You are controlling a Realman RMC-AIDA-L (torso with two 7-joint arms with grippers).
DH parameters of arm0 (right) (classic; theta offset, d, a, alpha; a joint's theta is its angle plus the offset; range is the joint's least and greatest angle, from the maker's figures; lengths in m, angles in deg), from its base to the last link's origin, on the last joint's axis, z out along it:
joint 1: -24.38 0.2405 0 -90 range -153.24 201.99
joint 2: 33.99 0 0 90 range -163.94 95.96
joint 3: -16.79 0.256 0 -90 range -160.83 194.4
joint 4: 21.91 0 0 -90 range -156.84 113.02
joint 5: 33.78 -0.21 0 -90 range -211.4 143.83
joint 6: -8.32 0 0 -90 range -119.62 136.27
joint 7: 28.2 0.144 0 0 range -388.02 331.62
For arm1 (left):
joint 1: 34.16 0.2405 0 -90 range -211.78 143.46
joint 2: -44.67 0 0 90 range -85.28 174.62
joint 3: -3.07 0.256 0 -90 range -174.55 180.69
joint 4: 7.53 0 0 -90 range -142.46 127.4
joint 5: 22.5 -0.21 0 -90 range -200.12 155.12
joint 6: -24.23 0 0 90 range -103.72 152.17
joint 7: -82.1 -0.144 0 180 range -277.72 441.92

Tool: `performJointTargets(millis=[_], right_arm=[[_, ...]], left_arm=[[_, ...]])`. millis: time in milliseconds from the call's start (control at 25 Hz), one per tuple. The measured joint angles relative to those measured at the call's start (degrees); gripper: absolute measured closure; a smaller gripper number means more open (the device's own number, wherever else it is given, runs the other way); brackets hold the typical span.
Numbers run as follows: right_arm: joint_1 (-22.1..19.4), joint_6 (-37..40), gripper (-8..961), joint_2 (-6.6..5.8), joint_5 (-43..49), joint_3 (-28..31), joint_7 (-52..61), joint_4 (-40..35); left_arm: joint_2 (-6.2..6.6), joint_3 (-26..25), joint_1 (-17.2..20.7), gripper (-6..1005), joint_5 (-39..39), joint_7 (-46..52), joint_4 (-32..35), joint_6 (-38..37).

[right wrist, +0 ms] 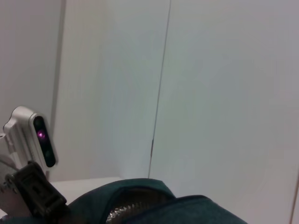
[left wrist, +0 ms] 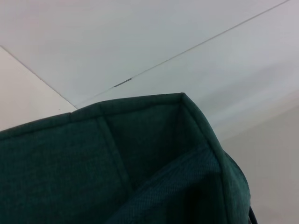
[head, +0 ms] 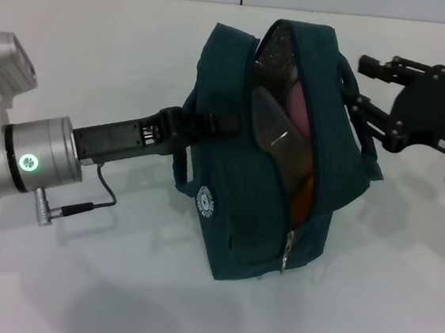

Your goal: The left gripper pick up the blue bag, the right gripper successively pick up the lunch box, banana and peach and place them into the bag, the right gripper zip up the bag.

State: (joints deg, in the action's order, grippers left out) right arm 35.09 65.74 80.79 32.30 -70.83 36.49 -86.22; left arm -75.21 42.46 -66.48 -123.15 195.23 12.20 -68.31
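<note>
A smooth white table (head: 74,294) fills the head view, with a pale wall behind it at the top of the frame. In the middle of the frame stands the big dark teal-blue cloth bag (head: 224,222), soft and woven, with a small round white logo (head: 205,203) on its side. Its zip is open along most of the top and closed only at the low end, where the silver ring zip pull (head: 286,253) hangs.

Inside the opening, shiny silver foil lining (head: 274,132) shows. Something pink (head: 298,111), maybe the small round pink peach, peeks out near the top. A bit of yellow-orange (head: 303,195), maybe the curved banana, shows lower down. The lunch box is most likely the see-through greyish thing in front of the pink one.

The left gripper (head: 203,125) comes in from the left of the frame and its black fingers are clamped on the bag's left side. Its arm lies flat, with a silver wrist and a green light.

The right gripper (head: 350,88) reaches in from the upper right, touching the bag's far side. Its fingers are in view, and they are apart.
</note>
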Motion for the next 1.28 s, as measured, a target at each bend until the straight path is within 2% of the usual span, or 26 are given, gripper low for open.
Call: performJointTargets(millis=[160,360,600,800,1040,1280], right_arm=[[-0.4,2.1,611,0.00,-0.3,1.9,0.1,1.1],[-0.4,6.3,374,0.03,-0.3,4.8,0.1,2.9],[-0.4,11.3,243,0.08,-0.5,7.7,0.1,4.3],[-0.4,15.2,244,0.09,-0.7,9.2,-0.3,5.3],[0.2,27.6,244,-0.14,0.3,11.9,-2.0,8.3],[0.5,34.9,245,-0.01,8.2,11.4,-4.4,10.9]], left_arm=[[0.00,0.0,0.3,966,0.0,0.0,0.0,0.0],[0.07,0.0,0.6,965,0.1,0.0,0.0,0.0],[0.18,0.0,0.8,963,0.6,-0.1,0.1,0.0],[0.18,0.0,0.9,962,0.7,-0.1,0.1,0.0],[0.18,0.0,0.9,961,0.7,-0.1,0.1,0.0],[0.10,0.0,1.0,960,0.7,-0.1,0.1,0.0]])
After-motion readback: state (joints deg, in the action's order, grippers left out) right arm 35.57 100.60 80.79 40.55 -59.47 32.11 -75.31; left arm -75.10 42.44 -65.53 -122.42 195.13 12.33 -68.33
